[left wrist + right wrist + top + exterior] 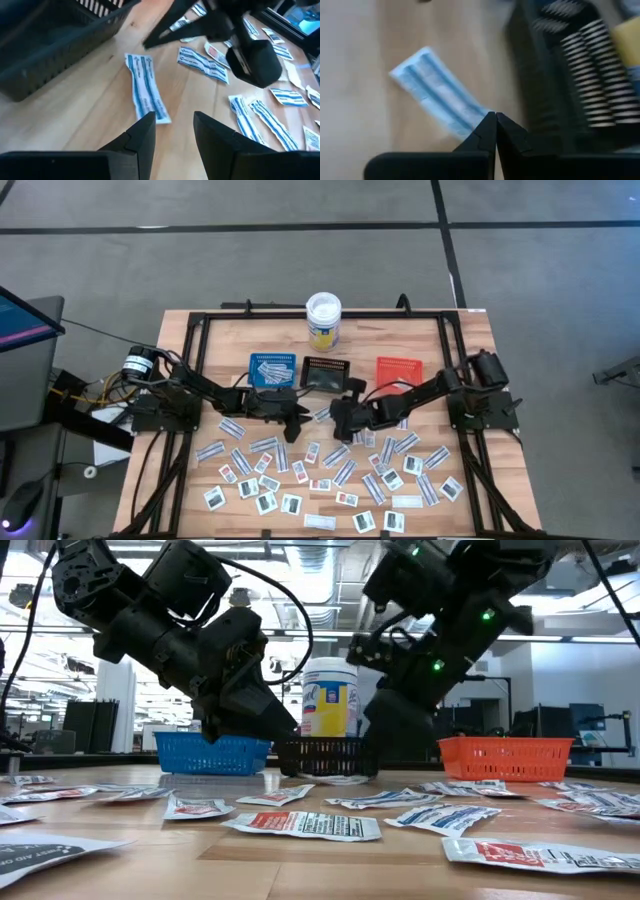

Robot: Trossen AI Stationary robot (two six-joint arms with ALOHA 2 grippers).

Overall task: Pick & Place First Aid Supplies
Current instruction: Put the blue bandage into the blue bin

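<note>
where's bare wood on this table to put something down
Free: the back strip on either side of the tub, behind the blue tray and orange tray. Crowded: the front half, strewn with packets, and the middle by the black tray, where both grippers work.

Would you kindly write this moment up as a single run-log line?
right end effector: shut above blue-striped packet beside black tray | left end effector: open over another striped packet | blue tray: holds packets

Dozens of small flat paper first aid packets, narrow white-and-blue strips and squarish white ones with dark or red marks, lie scattered across the table's near half.
</note>
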